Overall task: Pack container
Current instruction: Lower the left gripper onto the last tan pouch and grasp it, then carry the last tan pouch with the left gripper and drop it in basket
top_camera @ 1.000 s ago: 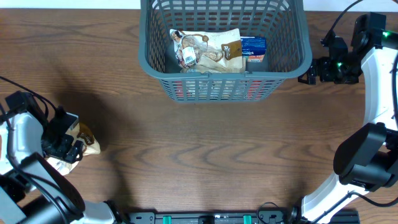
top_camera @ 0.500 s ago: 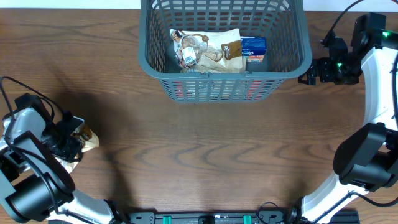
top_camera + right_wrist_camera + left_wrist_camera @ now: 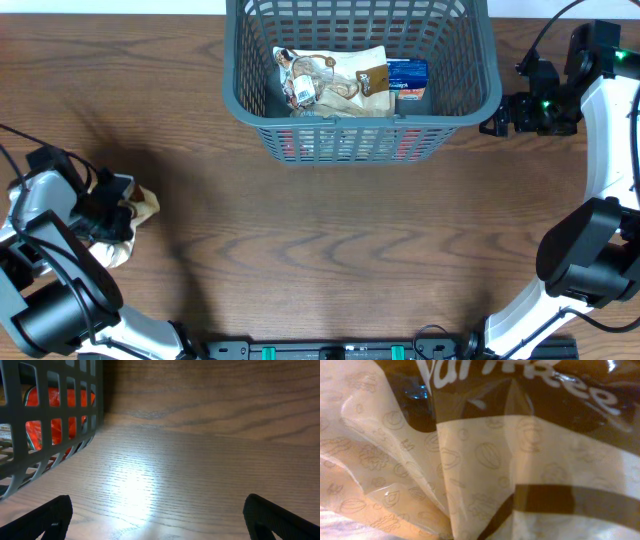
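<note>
Sitting at the far edge of the desk [image 3: 330, 250], about the middle, the grey lattice basket [image 3: 360, 140] already has a couple of snack packets [image 3: 330, 80], a blue box [image 3: 407, 78] and something orange-red [image 3: 35, 402] in it. Right claw [image 3: 160, 520] hangs just off the basket's right side, low over the wood, spread wide with nothing in it. Left claw [image 3: 110, 205] is at the left edge, right on a brown-and-cream nut bag [image 3: 485, 460] that fills its whole camera, and is gripping it.
</note>
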